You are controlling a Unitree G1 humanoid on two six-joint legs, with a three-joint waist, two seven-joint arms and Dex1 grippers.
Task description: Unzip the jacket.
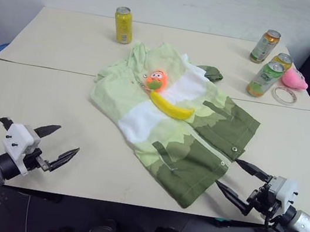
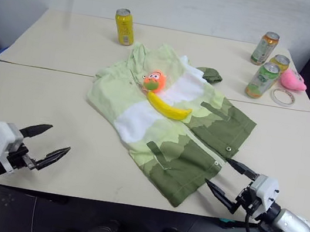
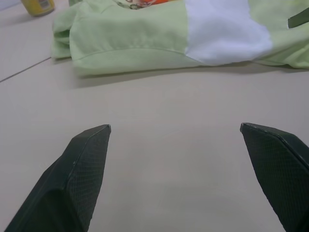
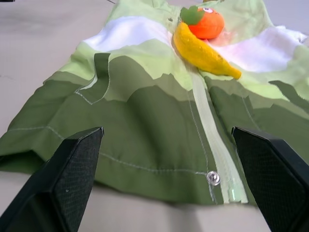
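Spread flat across the middle of the pale counter [image 1: 38, 102]: the jacket [image 1: 173, 116], lying on a diagonal, collar toward the far left, hem toward the near right. Banded in three colours: pale green at the collar and shoulders, white across the chest, then jagged pale green giving way to dark olive down to the hem. Closed down the front, with a light green zip strip [image 4: 212, 140] running along the centre and a metal snap [image 4: 212, 178] at the hem beside it. Olive pocket flaps on each front panel; an olive cuff [image 1: 212, 73] poking out on the far side. Fabric slightly rumpled at the collar, smooth elsewhere.

Resting on the chest: an orange toy [image 1: 157, 80] with a green leaf, touching a yellow toy banana [image 1: 171, 107] that lies across the zip line.

Left gripper [image 1: 62, 146] hovering over bare counter, well apart from the near-left edge of the garment, jaws spread wide and empty. Right gripper [image 1: 243, 184] near the olive hem corner, not touching it, jaws likewise wide apart and empty.

Further back: a yellow can [image 1: 123, 25], three more cans [image 1: 265, 78] at the far right, a pink object [image 1: 294, 78] and a tape roll [image 1: 284, 95].
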